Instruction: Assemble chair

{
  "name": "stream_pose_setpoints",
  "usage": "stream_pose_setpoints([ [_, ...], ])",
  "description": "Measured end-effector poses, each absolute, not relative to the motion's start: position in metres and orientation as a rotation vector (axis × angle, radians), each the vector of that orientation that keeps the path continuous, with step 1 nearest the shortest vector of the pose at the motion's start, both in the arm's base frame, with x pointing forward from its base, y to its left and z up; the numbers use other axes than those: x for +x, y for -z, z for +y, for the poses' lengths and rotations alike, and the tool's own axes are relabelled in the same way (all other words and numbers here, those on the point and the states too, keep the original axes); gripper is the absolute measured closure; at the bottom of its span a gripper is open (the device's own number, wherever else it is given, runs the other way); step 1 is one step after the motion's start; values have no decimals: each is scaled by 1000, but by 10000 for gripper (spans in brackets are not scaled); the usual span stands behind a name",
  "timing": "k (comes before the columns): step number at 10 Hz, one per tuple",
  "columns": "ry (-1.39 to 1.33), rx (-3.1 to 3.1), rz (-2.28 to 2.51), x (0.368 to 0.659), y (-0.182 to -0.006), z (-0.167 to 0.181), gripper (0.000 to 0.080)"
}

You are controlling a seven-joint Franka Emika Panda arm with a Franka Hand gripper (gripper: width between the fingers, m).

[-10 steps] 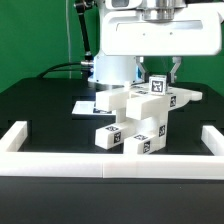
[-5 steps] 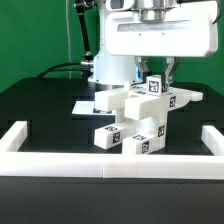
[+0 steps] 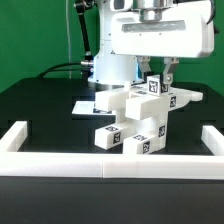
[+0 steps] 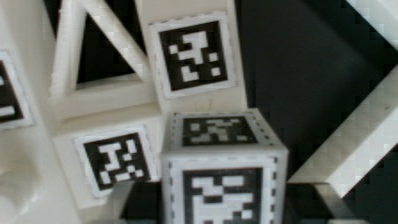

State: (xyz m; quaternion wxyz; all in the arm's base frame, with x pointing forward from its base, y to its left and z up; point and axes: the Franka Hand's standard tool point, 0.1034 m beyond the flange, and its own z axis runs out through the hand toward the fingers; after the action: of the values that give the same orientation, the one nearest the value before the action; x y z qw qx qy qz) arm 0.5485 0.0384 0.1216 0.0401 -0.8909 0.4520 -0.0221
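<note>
Turning, fingers (image 3: 172,72) clamp the upright chair leg (image 3: 156,86).

Shows the chair (image 4: 107,115) close up: tagged square leg (image 4: 217,165) at frame centre, tagged panels (image 4: 192,55) behind.

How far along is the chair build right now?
Done: the chunky white plastic chair body, made of tagged panels and square legs, already sits stacked as one cluster mid-table. In hand: the jaws are shut on a square white tagged leg, which stands upright on top of that cluster. Left: seating this leg and letting go. Whether it is fully home cannot be told from either view.
</note>
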Motion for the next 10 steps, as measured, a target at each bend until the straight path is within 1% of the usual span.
stream_pose_setpoints([
  [1,48,-2566,1626,548,-121,36,512],
  [3,15,-2336,1903,548,-121,36,512],
  [5,3,-2208,2039,549,-121,35,512],
  [9,-13,-2121,2129,549,-121,35,512],
  [10,-12,-2122,2127,549,-121,35,429],
])
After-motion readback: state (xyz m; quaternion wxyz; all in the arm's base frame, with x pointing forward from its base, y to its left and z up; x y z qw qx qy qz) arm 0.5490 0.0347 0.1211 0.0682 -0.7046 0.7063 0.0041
